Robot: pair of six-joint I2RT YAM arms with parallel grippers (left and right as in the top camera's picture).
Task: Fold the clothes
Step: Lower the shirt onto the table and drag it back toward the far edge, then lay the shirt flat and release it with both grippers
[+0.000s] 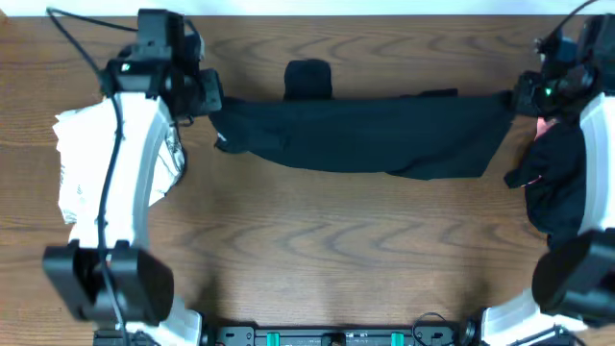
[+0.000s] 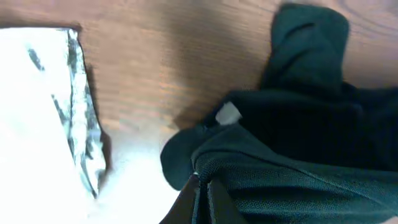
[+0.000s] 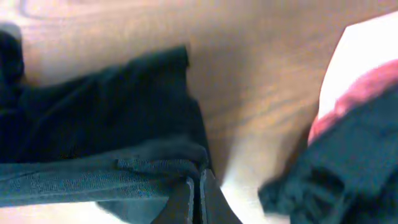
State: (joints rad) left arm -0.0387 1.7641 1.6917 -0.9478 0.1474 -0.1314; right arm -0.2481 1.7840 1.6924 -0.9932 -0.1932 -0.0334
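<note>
Black fabric spans the far half of the wood-grain tabletop: a short-sleeved black shirt hangs stretched in a long horizontal band between the two arms, its upper edge taut and nearly straight, its lower edge sagging in a shallow curve toward the middle. One sleeve pokes out beyond the upper edge, lying flat on the wood. Near the shirt's left end a small white tag shows against the dark cloth, and the weave reads as a fine mesh in the wrist views. The left pincer is closed on the shirt's left end, its fingers pressed together with bunched fabric caught between them. The right pincer is likewise clamped on the shirt's right end, where the cloth gathers into folds. Beneath the left arm, well apart from the shirt, lies a white, grey-printed garment, folded with a grey-patterned edge showing. Beneath the right arm sits a crumpled heap of black clothes, a pink piece peeking out at its far edge.
</note>
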